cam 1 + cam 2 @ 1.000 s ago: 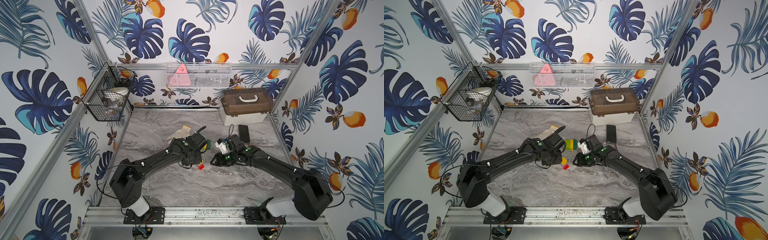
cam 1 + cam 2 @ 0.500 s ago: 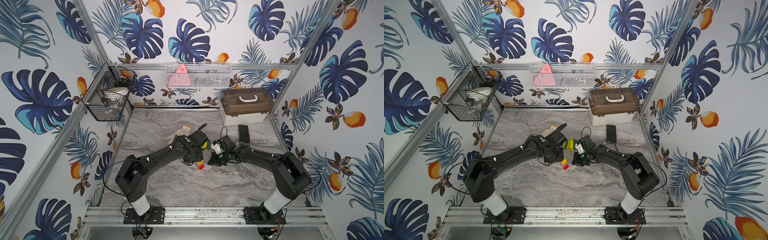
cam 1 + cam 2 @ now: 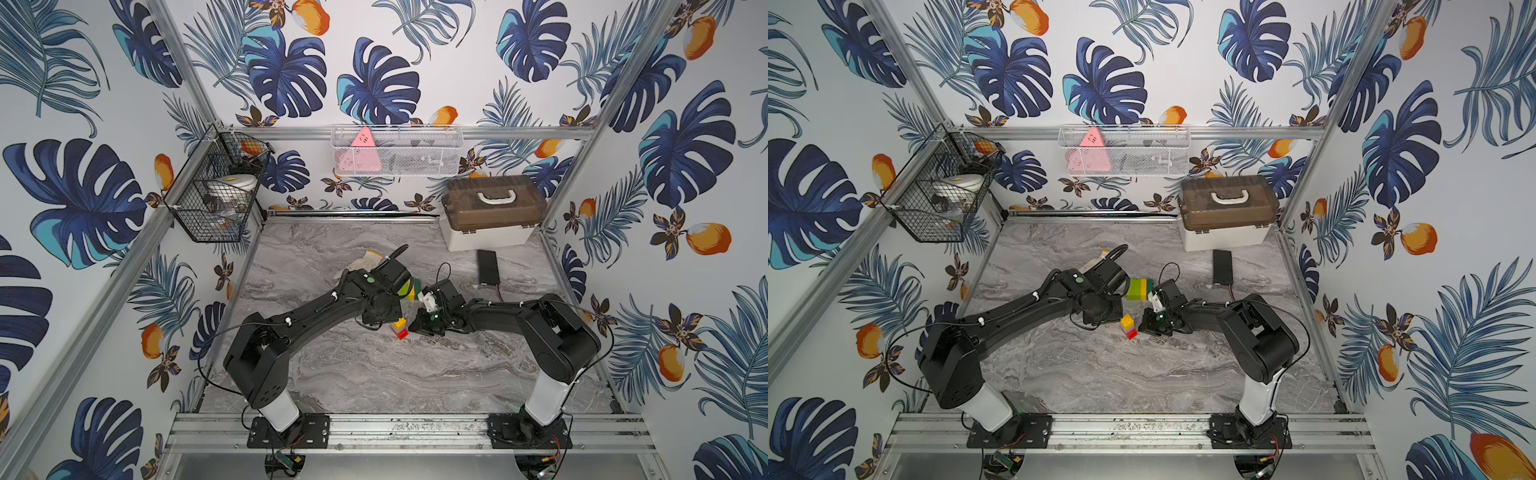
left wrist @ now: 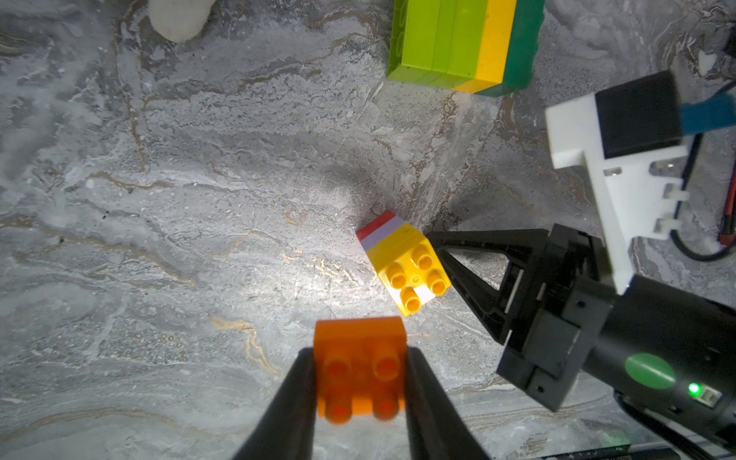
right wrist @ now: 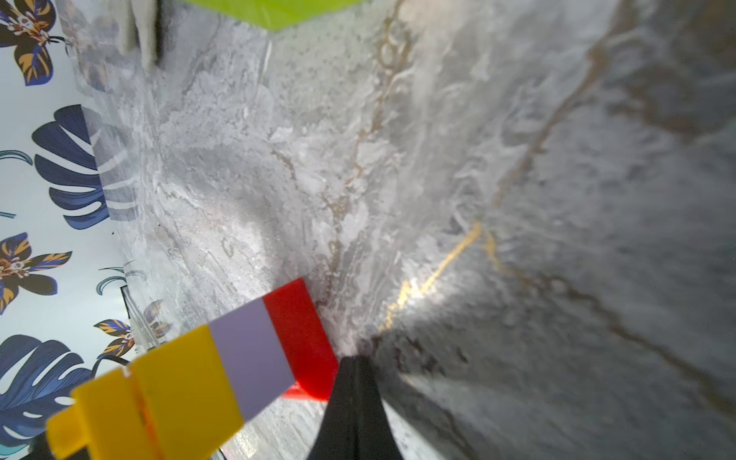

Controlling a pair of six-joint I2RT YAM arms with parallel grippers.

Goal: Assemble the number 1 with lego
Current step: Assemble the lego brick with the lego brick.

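My left gripper is shut on an orange 2x2 lego brick, studs toward the camera, held above the table. Just beyond it stands a narrow lego column, yellow over lilac over red, seen in both top views. My right gripper is shut with nothing in it. Its joined tips sit right beside the column's red base. A chunky lime-yellow-dark green block lies farther back on its side.
A white knitted glove lies behind my left wrist. A brown-lidded white box stands at the back right, with a flat black device in front of it. A black wire basket and a white mesh basket hang on the walls.
My right gripper has closed from partly open and moved left to the column, its elbow folding up. The left arm has barely shifted, still holding the orange brick.
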